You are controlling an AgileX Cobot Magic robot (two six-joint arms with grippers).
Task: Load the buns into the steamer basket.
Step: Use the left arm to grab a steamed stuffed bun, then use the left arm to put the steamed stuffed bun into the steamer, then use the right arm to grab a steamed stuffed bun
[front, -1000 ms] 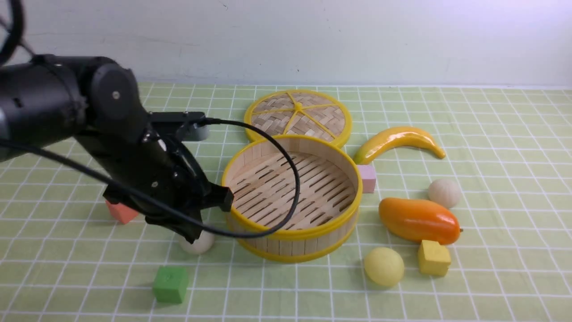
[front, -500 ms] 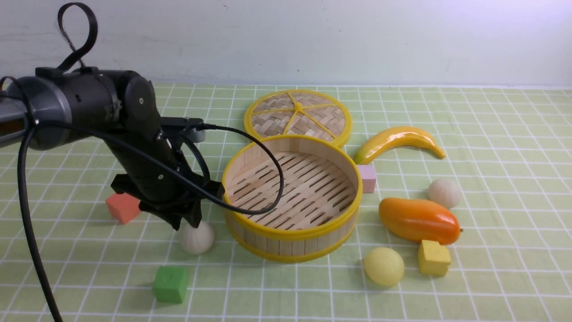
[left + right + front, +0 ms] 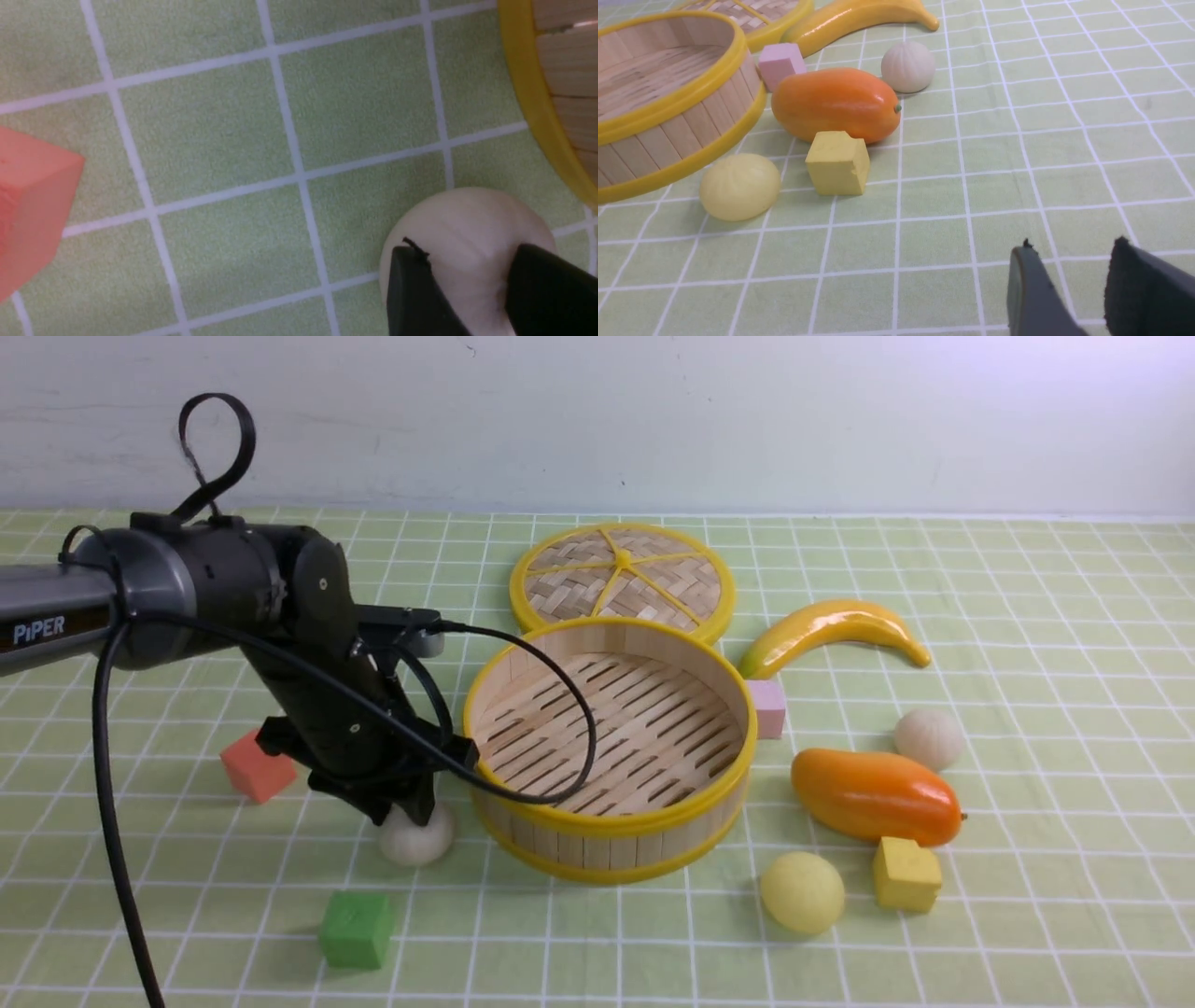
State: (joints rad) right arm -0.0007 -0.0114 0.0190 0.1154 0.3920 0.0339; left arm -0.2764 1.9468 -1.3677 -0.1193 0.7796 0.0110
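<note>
My left claw (image 3: 467,259) straddles the white bun (image 3: 460,219) on the counter (image 3: 1027,915), just beside the basket (image 3: 611,845); I cannot tell if it grips. My right claw (image 3: 1069,261) is slightly parted and empty. The yellow bun (image 3: 802,892) and second white bun (image 3: 928,739) lie right of the basket.

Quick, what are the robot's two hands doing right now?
Left gripper: down astride the off-white bun; whether it is gripping it cannot be told.
Right gripper: open, holding nothing.
</note>
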